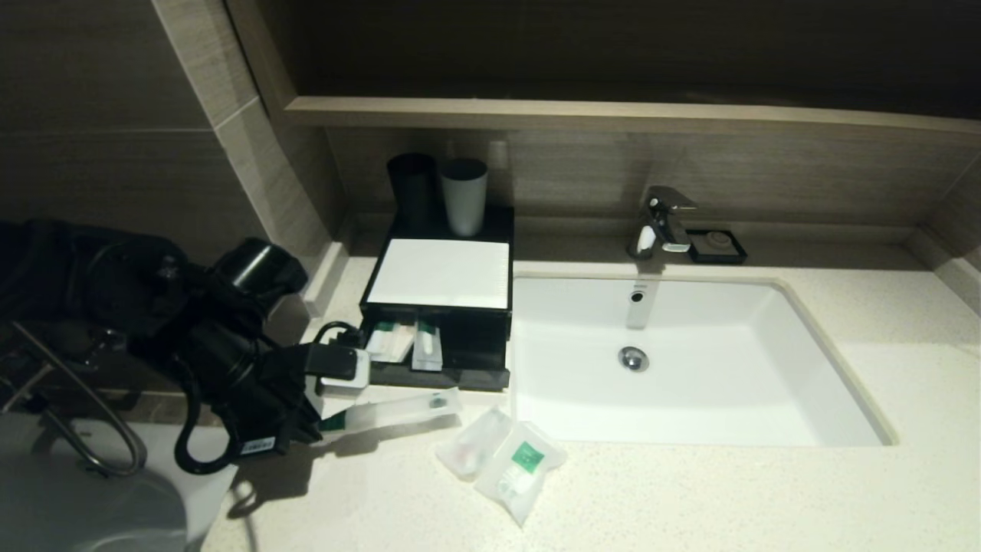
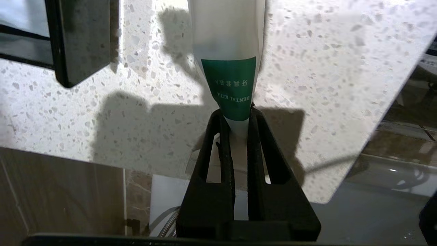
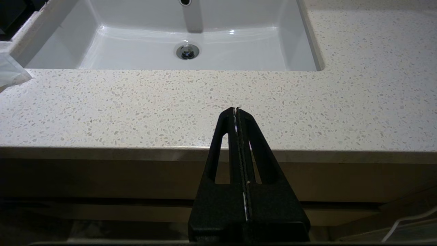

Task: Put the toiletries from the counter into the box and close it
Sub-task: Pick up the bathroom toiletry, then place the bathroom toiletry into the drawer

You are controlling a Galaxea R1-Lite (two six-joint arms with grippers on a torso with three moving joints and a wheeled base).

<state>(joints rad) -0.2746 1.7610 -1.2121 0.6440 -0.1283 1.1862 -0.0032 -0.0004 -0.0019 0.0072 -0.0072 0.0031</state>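
Left wrist view: my left gripper [image 2: 235, 114] is pinching the toothbrush pack [image 2: 228, 51] by its green-label end, near the counter's [image 2: 153, 112] left edge, just before the box's [image 1: 441, 322] open drawer.

My right gripper [image 3: 236, 111] is idling, fingers together, holding nothing.

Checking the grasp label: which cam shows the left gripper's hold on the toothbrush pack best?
Left wrist view: the left gripper is shut on the toothbrush pack, pinching the end by its green label. In the head view the arm hides the pinch; only the pack's far end shows. The right wrist view shows neither.
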